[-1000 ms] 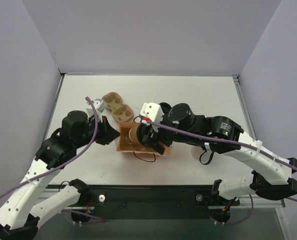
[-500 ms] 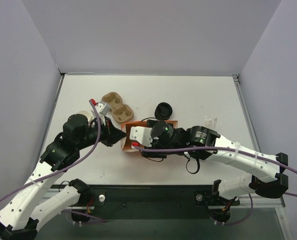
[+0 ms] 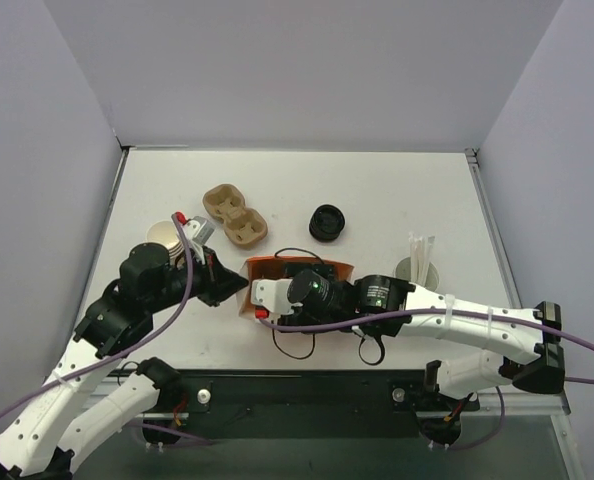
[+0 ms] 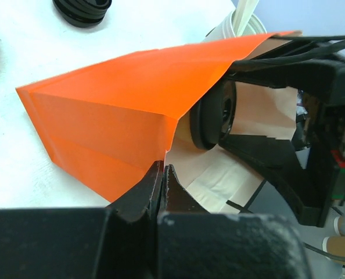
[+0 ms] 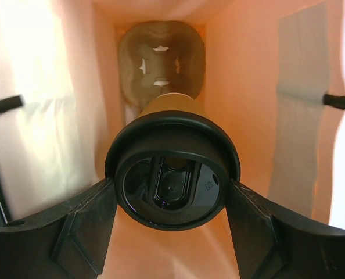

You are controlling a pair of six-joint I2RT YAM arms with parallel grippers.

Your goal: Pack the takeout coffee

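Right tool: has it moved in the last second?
Yes. The right tool, gripping the coffee cup, shifted toward the near edge of the table, away from the cardboard carrier.

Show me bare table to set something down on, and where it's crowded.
Widest bare patch: the far strip between the back wall and the pulp carrier and black lids. Also free: the far right corner, beyond the white cup. Crowded: near middle, where the left gripper pinches the orange bag and the right gripper holds the takeout coffee inside.
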